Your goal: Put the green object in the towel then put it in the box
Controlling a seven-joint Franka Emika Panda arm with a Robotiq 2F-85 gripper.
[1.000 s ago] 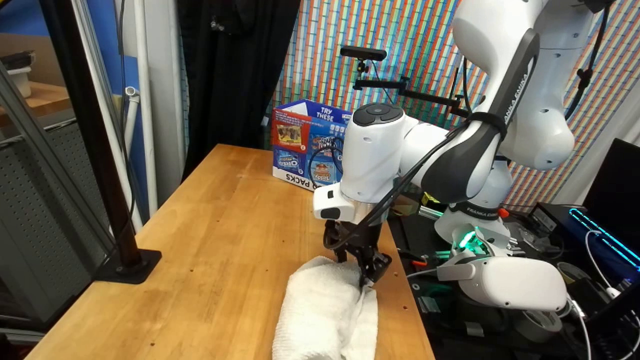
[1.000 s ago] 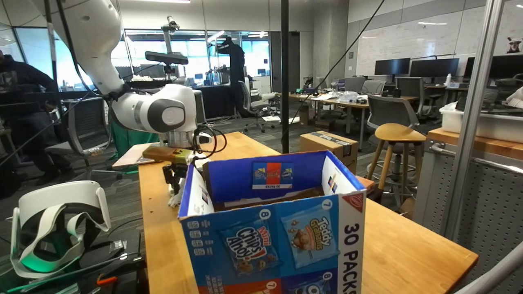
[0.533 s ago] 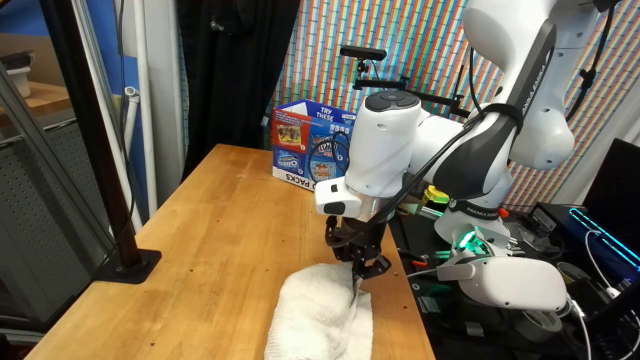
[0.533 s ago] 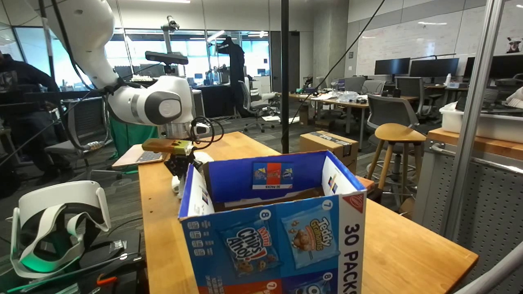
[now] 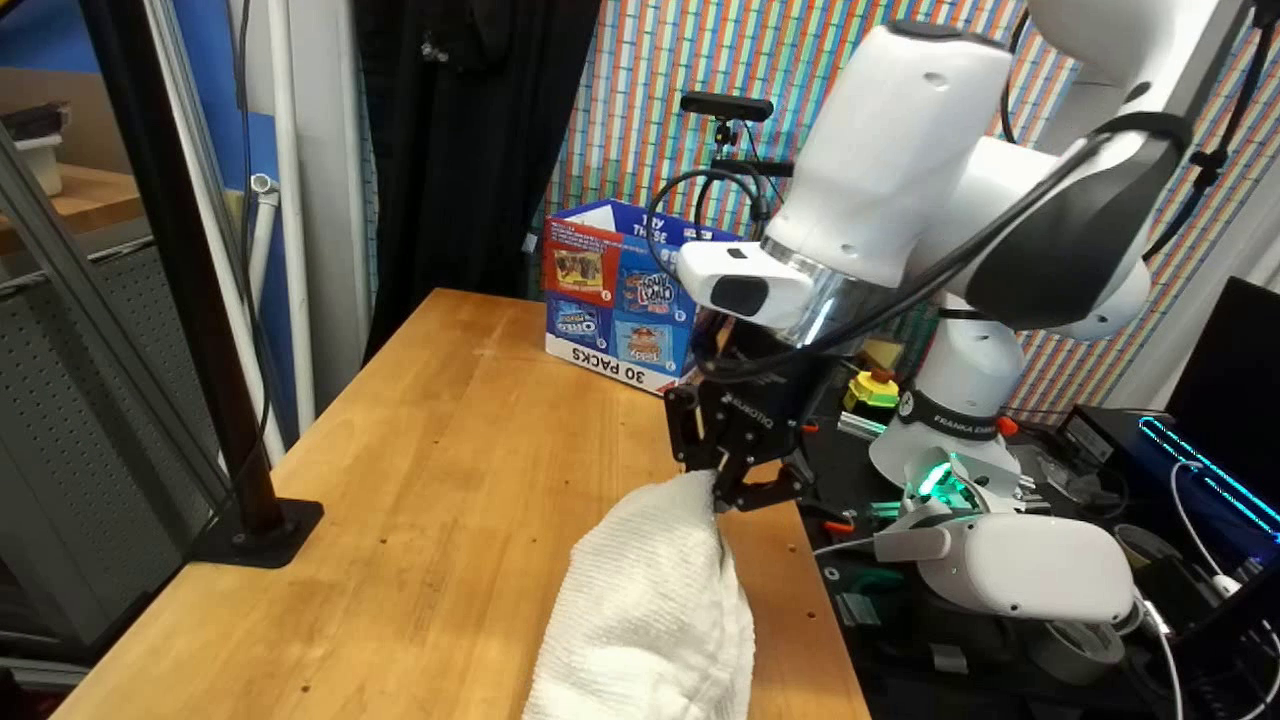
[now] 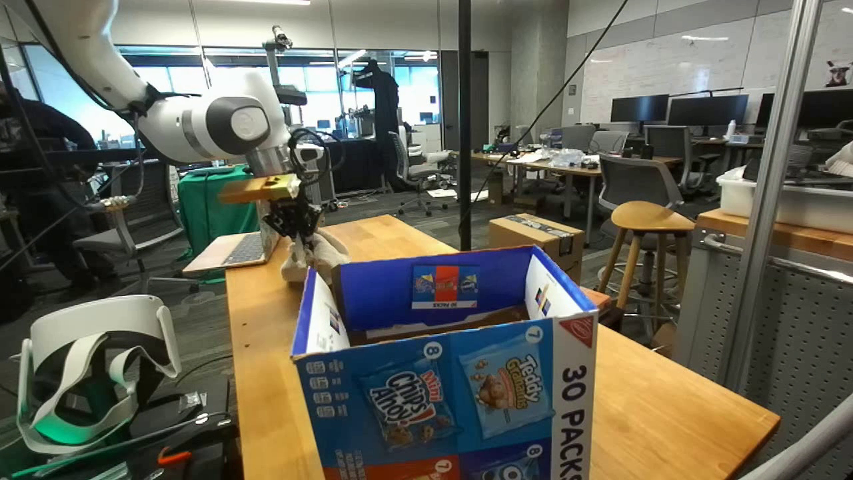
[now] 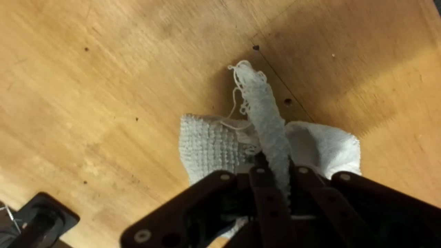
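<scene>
A fold of the white towel [image 5: 645, 605] is pinched between the nearly closed fingers [image 7: 264, 187] above the desk [image 5: 450, 500], where the blue box [image 6: 446, 380] is set.

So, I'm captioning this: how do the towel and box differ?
The towel is plain off-white; the box, blue and red with printed snacks. The towel hangs in folds; the box has flat walls. The towel is pinched by the gripper; the box stands open on the table. Both show white.
</scene>
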